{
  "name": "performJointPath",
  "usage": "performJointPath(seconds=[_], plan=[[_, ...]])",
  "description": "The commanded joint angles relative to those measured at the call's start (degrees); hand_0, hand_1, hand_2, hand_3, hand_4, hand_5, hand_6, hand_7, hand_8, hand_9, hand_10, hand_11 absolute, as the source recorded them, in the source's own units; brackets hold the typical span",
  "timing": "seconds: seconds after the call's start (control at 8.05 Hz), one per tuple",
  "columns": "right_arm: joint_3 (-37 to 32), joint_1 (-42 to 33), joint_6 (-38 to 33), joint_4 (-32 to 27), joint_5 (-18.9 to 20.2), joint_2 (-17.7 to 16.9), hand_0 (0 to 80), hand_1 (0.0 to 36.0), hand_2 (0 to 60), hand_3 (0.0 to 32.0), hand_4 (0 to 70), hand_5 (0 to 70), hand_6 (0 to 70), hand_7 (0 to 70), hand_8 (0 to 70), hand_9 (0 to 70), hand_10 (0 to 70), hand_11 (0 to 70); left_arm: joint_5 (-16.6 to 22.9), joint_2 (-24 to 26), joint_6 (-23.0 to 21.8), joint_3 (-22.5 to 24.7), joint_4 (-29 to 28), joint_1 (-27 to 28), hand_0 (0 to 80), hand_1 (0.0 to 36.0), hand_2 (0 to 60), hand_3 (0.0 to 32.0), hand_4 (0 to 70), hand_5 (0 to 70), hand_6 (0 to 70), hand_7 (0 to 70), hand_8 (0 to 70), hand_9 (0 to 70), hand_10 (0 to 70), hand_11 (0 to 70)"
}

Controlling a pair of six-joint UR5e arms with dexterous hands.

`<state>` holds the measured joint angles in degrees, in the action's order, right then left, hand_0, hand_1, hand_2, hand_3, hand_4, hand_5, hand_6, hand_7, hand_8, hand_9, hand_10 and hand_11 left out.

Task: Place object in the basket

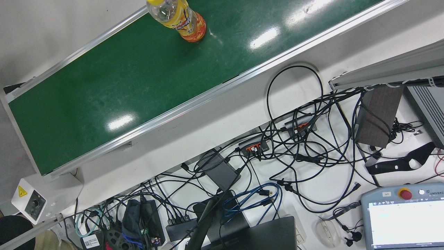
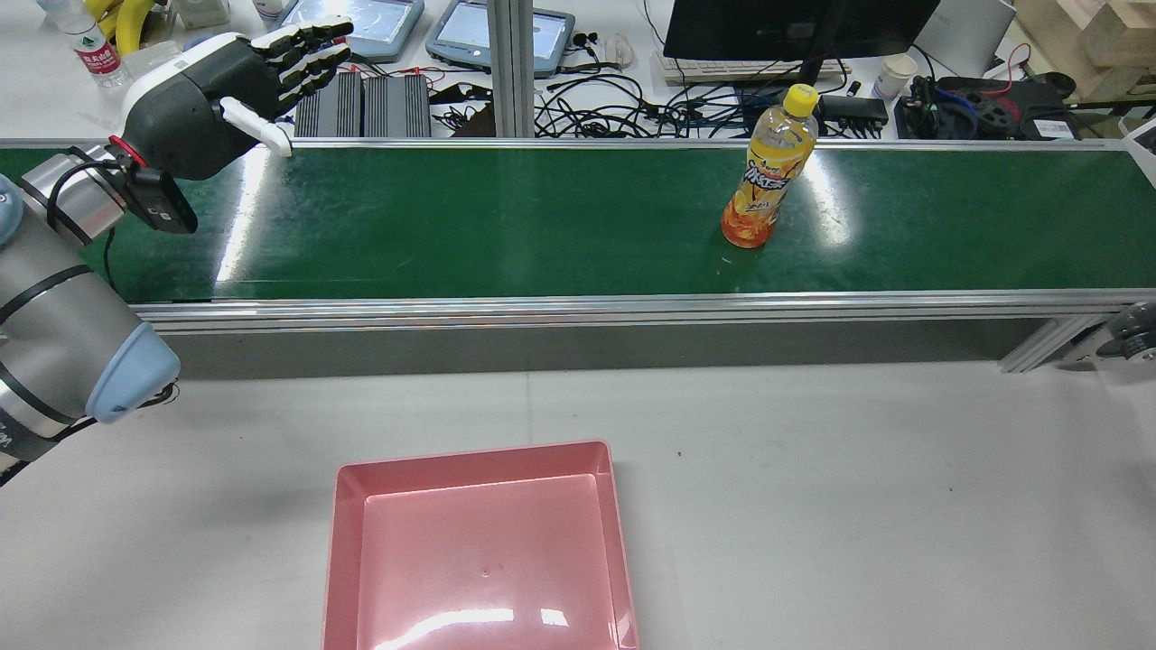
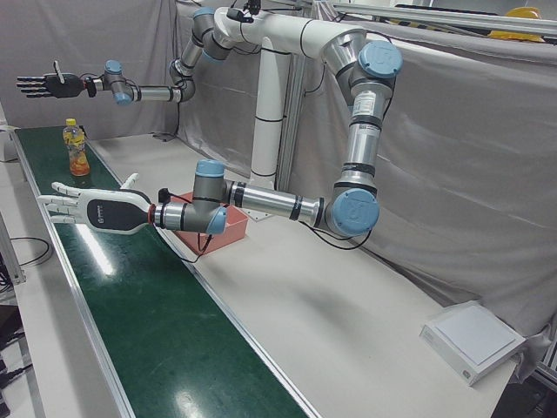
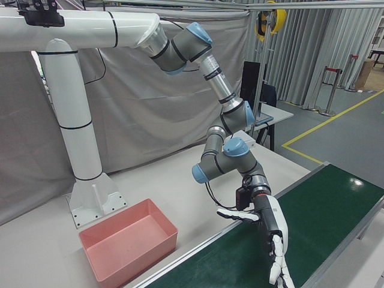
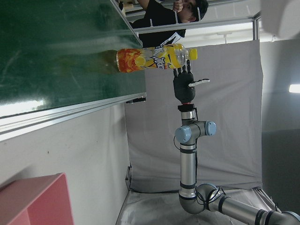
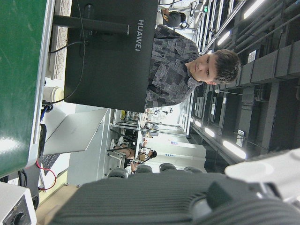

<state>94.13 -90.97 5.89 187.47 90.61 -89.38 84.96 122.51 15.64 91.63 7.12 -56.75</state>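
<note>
Upright on the belt, the bottle stands well apart from the splayed, empty left hand.

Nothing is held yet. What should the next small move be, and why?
Probably move the left hand toward the bottle: that hand is open and has it in view, while the bottle stands upright on the belt, far from the open right hand.

An orange drink bottle with a yellow cap stands upright on the green belt. The pink basket sits empty on the white table.
</note>
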Motion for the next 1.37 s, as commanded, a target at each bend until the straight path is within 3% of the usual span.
performJointPath(seconds=[0.0, 1.24], plan=[[0.0, 0.0, 0.0, 0.0, 0.0, 0.0, 0.0, 0.0, 0.0, 0.0, 0.0, 0.0, 0.0, 0.0, 0.0, 0.0, 0.0, 0.0, -0.1, 0.0, 0.5, 0.0, 0.5, 0.1, 61.4, 3.6, 0.0, 1.2, 13.4, 14.3, 0.9, 1.4, 6.6, 8.6, 0.8, 2.6], [0.0, 0.0, 0.0, 0.0, 0.0, 0.0, 0.0, 0.0, 0.0, 0.0, 0.0, 0.0, 0.0, 0.0, 0.0, 0.0, 0.0, 0.0, -0.1, 0.3, 1.1, 0.0, 0.5, 0.0, 61.0, 3.2, 0.0, 1.2, 13.4, 15.4, 1.0, 1.4, 7.0, 9.3, 0.7, 2.4]])
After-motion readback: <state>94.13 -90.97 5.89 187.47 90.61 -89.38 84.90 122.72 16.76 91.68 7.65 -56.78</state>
